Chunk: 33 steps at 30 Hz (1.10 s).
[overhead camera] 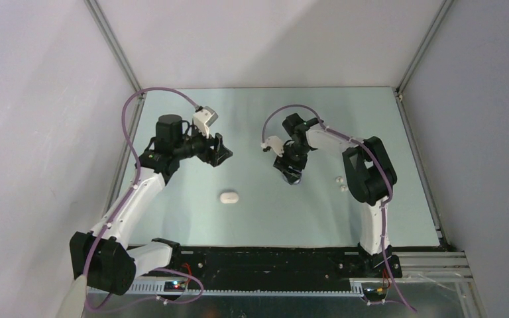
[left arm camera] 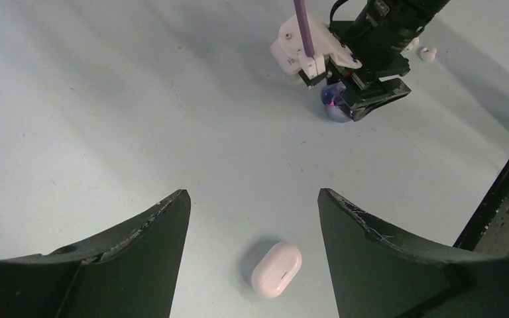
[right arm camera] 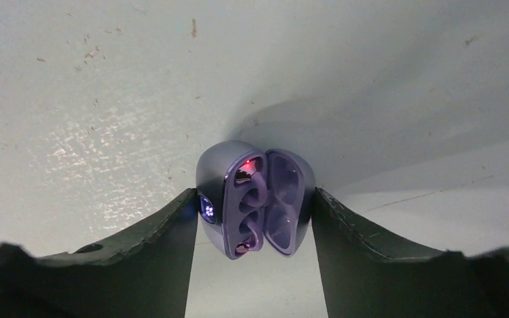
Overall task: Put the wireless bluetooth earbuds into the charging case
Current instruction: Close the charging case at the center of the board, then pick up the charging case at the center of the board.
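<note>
A purple charging case (right arm camera: 255, 199) stands on edge on the table with its lid part open. My right gripper (right arm camera: 253, 197) is closing on it, one finger at the base and one at the lid. Two translucent purple earbuds (right arm camera: 246, 171) sit in its wells, with a red light glowing. In the top view the right gripper (overhead camera: 290, 171) points down at mid-table. Two white earbuds (overhead camera: 340, 183) lie loose to its right. A closed white case (overhead camera: 228, 197) lies flat on the table. My left gripper (left arm camera: 253, 193) is open and empty above that white case (left arm camera: 276, 268).
The white buds (left arm camera: 427, 53) also show far off in the left wrist view, behind the right gripper and purple case (left arm camera: 337, 111). Grey walls and metal frame posts (overhead camera: 116, 50) enclose the table on three sides. The arm bases sit at the near edge.
</note>
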Each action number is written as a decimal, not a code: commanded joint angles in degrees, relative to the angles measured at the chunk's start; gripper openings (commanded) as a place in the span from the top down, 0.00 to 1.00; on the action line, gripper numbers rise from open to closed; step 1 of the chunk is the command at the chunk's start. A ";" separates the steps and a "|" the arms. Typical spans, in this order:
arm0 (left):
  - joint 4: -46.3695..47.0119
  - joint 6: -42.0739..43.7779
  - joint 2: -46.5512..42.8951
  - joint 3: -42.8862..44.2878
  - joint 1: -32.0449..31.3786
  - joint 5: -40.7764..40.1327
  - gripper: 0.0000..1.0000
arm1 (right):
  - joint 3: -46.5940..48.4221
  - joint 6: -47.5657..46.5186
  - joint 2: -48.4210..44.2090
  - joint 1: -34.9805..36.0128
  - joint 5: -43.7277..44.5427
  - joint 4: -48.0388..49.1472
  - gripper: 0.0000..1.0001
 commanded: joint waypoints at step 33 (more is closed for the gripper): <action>-7.94 1.12 0.27 1.61 3.01 -17.89 0.01 | -12.62 27.32 -28.89 -17.86 -17.61 20.81 0.06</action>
